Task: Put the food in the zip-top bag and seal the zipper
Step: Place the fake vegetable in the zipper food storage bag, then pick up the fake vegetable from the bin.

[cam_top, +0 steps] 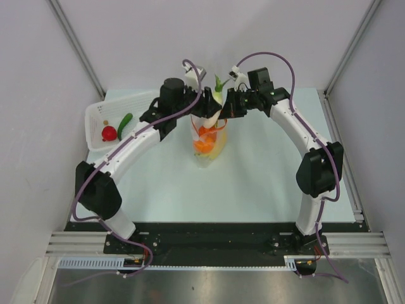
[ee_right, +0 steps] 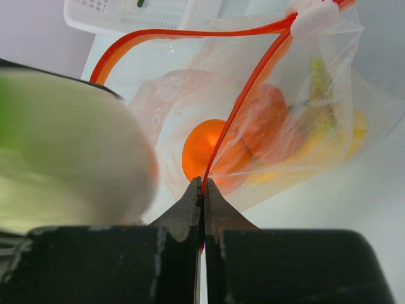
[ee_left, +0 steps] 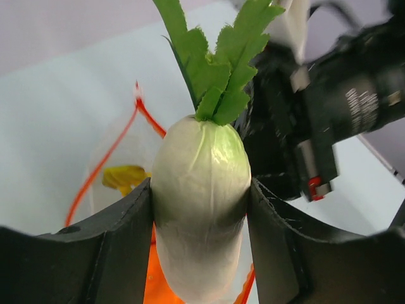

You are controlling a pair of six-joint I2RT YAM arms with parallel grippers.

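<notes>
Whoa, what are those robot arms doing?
They are filling a clear bag with toy food. The left gripper holds the white radish at the bag's open mouth, while the right gripper pinches the red-orange zipper strip. An orange and the banana are inside already. The red fruit and green pepper wait in the white tray.

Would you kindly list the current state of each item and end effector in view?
zip-top bag, open, oranges inside.
zipper, unsealed.
white radish, gripped at the bag's mouth.
left end effector, shut on the white radish.
right end effector, shut on the zipper.
red fruit, in the tray.
green pepper, in the tray.
</notes>
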